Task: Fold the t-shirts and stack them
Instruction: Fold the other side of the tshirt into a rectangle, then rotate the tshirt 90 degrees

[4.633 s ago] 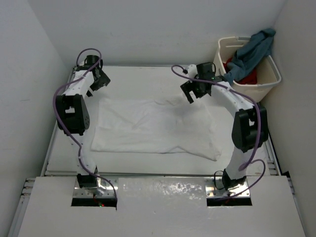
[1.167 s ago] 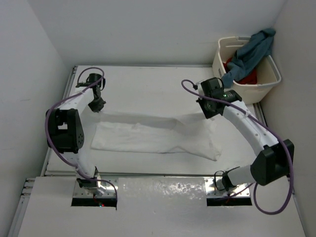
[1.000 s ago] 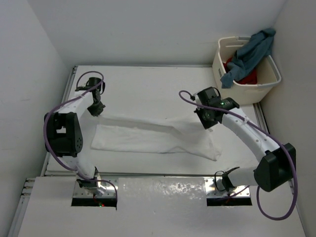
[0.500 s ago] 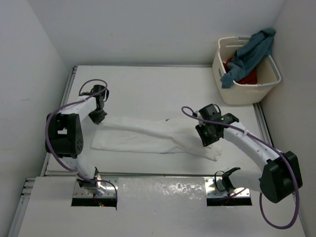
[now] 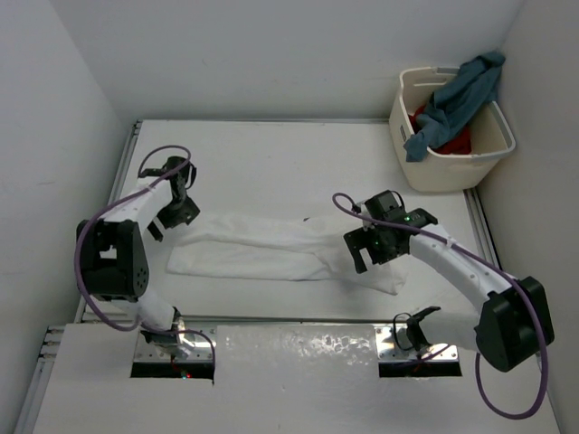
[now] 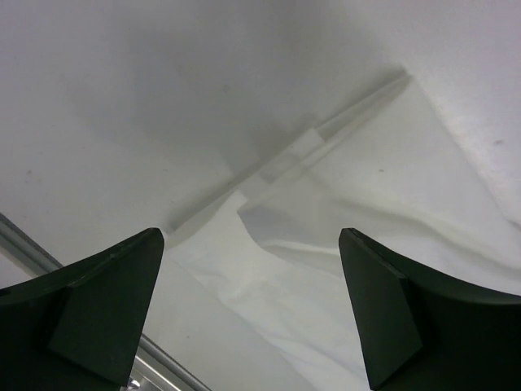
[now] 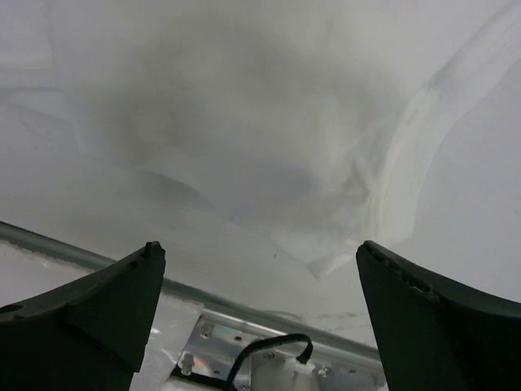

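Busy folding the white t-shirt (image 5: 280,249), lying as a long strip on the counter (image 5: 271,163); with left end effector (image 5: 167,220) and right end effector (image 5: 358,253) spread wide over its ends, pinching nothing; next, probably pinch one end and fold it across.

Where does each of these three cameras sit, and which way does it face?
Top view: fixed high behind the arms, looking down on table, white t-shirt, basket; both arms show.
Left wrist: rides that wrist, facing down at the shirt's edge; left pincer open.
Right wrist: same, over shirt and table rail; right pincer open.
Shared: the white t-shirt.
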`<act>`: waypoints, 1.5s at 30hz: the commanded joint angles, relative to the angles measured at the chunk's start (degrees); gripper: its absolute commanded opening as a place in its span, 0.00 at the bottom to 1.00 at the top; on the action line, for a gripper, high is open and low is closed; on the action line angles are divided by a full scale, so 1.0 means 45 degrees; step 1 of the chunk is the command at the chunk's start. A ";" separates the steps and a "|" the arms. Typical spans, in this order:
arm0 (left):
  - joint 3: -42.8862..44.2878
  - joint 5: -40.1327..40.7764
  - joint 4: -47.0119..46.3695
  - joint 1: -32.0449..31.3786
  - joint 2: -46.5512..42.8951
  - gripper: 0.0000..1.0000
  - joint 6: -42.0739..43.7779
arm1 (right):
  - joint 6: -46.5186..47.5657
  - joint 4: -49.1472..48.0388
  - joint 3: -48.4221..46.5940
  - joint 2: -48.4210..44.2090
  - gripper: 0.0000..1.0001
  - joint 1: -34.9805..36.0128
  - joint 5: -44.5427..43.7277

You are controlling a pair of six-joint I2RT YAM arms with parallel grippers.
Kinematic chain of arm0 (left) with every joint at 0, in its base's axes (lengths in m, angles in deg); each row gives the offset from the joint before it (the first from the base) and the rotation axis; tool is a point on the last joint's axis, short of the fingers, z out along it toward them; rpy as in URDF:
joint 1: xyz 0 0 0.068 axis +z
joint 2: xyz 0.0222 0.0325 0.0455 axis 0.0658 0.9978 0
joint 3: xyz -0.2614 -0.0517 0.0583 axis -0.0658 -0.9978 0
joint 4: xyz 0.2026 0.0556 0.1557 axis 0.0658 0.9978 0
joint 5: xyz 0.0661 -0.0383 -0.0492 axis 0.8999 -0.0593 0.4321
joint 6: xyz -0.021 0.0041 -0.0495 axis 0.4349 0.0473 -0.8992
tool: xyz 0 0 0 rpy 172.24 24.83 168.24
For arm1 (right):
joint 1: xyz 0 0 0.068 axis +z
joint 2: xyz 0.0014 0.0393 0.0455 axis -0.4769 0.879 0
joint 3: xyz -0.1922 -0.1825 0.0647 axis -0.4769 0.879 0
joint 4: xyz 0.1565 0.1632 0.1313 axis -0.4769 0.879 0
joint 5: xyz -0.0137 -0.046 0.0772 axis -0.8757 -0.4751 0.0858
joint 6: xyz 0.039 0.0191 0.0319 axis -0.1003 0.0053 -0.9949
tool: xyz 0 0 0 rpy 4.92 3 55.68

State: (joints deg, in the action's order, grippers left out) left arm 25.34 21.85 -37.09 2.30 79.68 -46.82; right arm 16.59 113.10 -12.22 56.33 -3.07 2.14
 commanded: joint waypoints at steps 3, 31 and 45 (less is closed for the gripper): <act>0.1159 -0.0741 -0.0050 -0.0160 -0.1322 0.99 -0.0001 | -0.0395 -0.1115 -0.0786 -0.0320 0.99 0.0057 0.0133; -0.3837 -0.3320 -0.4040 -0.1606 0.1845 1.00 -0.0605 | -0.2447 -0.3987 -0.1173 0.6453 0.99 -0.1896 0.0407; -0.5287 -0.6485 -0.0875 -0.5860 -0.2770 1.00 -0.2967 | -0.0513 -0.2853 -1.4661 1.5497 0.99 -0.1565 0.2417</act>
State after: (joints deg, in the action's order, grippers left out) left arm 0.27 -1.56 -45.55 -18.88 67.24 -56.59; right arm 10.73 111.84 -70.93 117.64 -11.03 5.93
